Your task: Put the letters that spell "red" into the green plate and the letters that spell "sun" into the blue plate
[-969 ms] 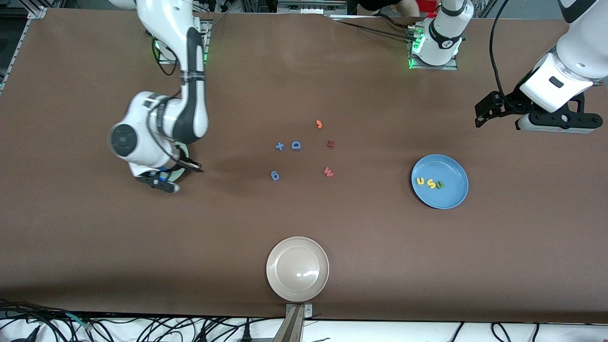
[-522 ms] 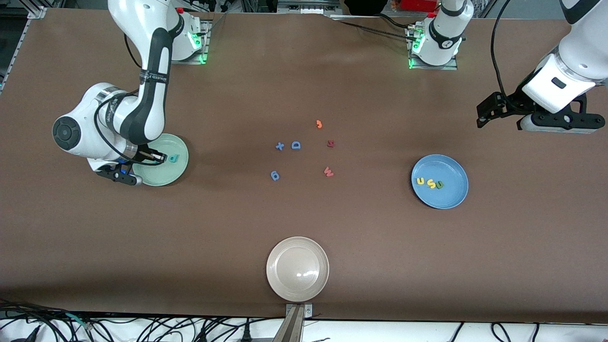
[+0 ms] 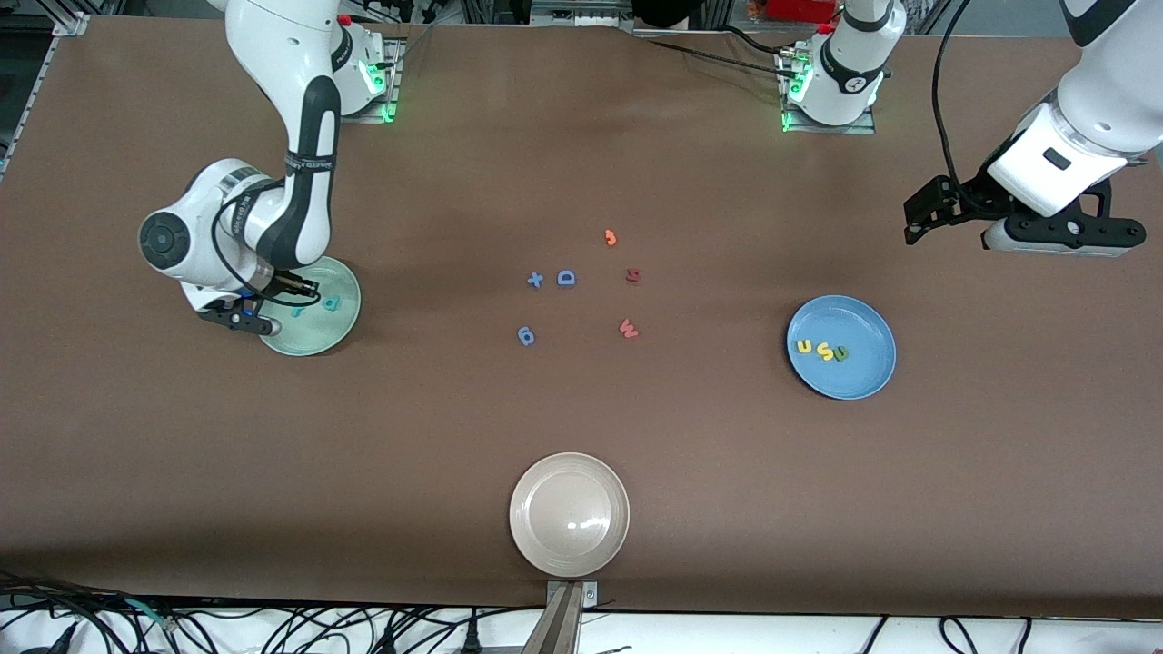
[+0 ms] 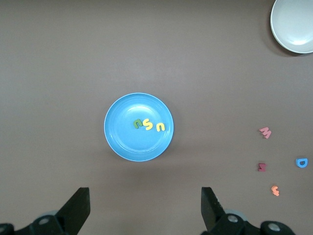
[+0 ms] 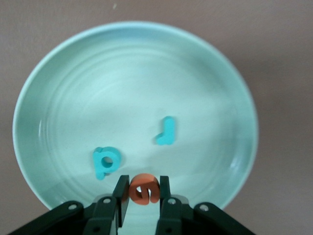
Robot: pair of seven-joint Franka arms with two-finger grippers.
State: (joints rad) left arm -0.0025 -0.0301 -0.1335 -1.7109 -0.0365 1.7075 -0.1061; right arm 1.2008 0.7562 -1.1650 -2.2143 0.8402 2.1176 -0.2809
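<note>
My right gripper (image 5: 143,191) is shut on the orange "e" (image 5: 145,188) and holds it just above the green plate (image 5: 49,68). In that plate lie the teal "d" (image 5: 105,162) and the teal "r" (image 5: 166,131). The front view shows the right gripper (image 3: 273,307) over the green plate (image 3: 313,338). The blue plate (image 3: 863,377) holds the yellow "u" shape (image 3: 804,346), the yellow "s" (image 3: 824,351) and the dark green letter (image 3: 841,353). My left gripper (image 3: 1054,238) waits open, high over bare table at the left arm's end; the blue plate (image 4: 122,142) shows past its fingers.
Loose letters lie mid-table: a blue "D" (image 3: 566,278), a blue plus (image 3: 535,280), a blue "6" shape (image 3: 526,336), an orange "3" (image 3: 611,238), a red "w" (image 3: 628,328), a dark red piece (image 3: 633,274). A beige-white plate (image 3: 570,514) sits near the front edge.
The right arm swung in over the green plate toward its own end of the table, then came partly back, still gripping the orange "e". The left arm barely moved.
</note>
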